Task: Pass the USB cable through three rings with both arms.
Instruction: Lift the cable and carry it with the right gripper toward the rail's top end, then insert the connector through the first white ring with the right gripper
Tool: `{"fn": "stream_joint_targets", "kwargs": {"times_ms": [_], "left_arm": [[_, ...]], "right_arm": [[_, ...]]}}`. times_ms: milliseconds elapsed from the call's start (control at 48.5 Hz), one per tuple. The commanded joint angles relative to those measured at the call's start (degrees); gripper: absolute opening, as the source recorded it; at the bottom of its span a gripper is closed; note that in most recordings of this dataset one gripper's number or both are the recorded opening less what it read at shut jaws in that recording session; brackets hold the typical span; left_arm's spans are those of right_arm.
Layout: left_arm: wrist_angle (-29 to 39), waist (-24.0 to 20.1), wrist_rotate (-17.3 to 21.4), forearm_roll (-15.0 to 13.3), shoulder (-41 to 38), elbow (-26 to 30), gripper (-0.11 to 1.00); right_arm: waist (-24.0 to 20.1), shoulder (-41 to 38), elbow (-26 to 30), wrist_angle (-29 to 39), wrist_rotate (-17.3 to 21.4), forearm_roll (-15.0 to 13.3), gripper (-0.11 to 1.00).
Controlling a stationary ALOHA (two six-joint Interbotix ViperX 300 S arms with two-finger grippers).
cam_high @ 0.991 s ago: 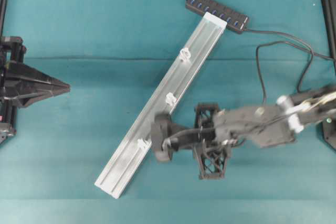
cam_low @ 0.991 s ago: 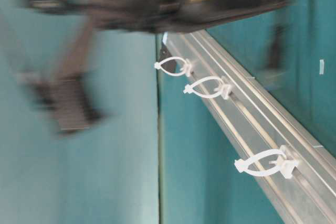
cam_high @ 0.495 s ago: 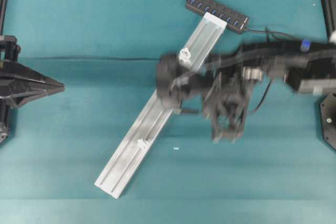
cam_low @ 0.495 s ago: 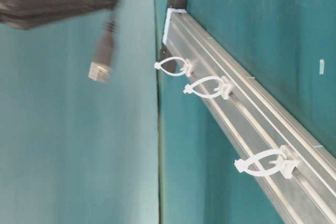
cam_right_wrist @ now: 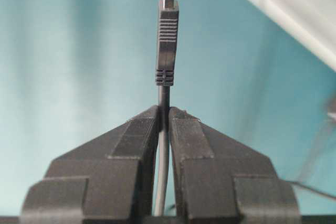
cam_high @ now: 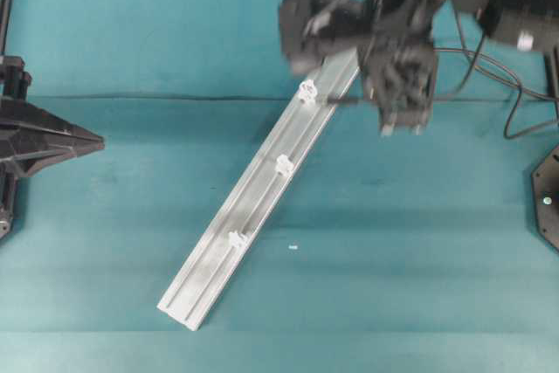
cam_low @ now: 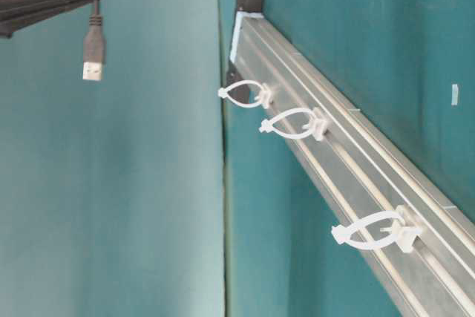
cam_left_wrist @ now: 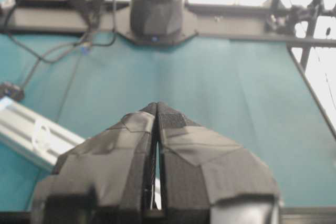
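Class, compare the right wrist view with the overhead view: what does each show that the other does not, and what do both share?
Only the right wrist view shows the right pincer shut on the USB cable just behind the plug, which sticks out past the tips. Only the overhead view shows the left pincer shut and empty at the left edge, all three rings with nothing threaded through them, and the right arm up near the rail's far end. Both show the silver rail and the teal table.
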State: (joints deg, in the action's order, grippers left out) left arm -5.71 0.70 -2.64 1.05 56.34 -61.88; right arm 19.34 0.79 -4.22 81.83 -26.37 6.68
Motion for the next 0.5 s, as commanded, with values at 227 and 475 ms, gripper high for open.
{"fn": "stream_joint_targets", "kwargs": {"times_ms": [227,475], "left_arm": [[0.09,-0.97,-0.09,0.18,-0.88,3.43,-0.01],[0.18,-0.97,-0.09,0.18,-3.25,6.06,-0.01]], "right_arm": [[8.53,0.09,2.29,-2.72,-15.12,-0.62,0.11],[11.43,0.88,-1.58,-10.37,-26.37,-3.34,0.11]]}}
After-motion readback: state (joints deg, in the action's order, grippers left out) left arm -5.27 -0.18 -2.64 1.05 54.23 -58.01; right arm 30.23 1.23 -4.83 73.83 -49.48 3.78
